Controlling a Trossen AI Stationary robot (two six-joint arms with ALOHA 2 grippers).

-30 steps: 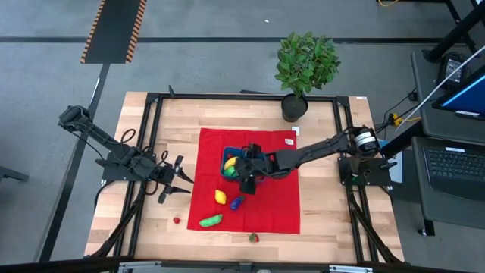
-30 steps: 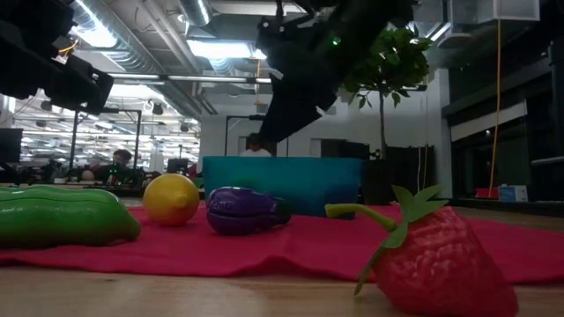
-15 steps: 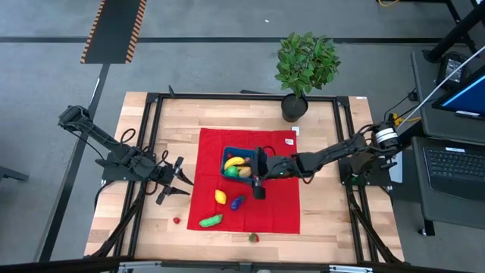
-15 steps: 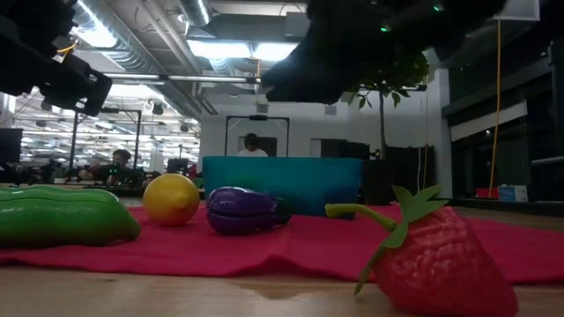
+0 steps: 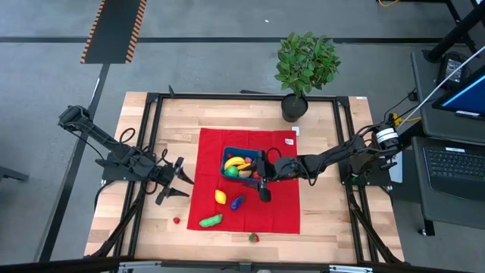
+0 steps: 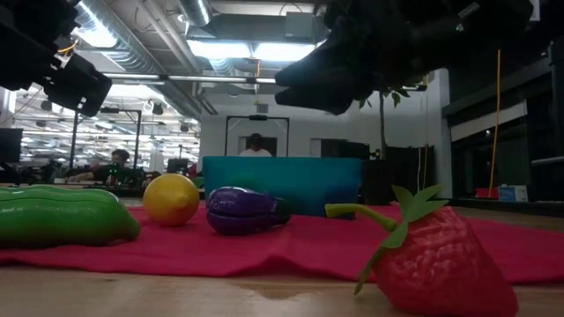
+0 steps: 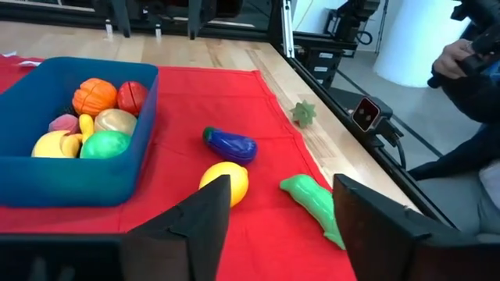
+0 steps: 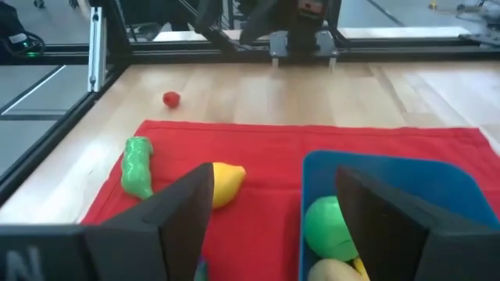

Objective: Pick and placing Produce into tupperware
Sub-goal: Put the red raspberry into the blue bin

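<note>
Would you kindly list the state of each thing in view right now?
tupperware: part filled with produce, on the red cloth
lemon: loose on the cloth
eggplant: loose on the cloth
green vegetable: at the cloth's edge
strawberry: on the bare table
left gripper: open, empty, off the cloth
right gripper: open, empty, beside the tupperware

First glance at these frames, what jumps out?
The big red cloth mid-table grabs the eye, with the blue tupperware on it already holding several bright toy fruits. A yellow lemon, purple eggplant and green cucumber lie loose on the cloth nearer the front edge. The right gripper hangs open beside the container; the left gripper waits open off the cloth's left side.
</note>
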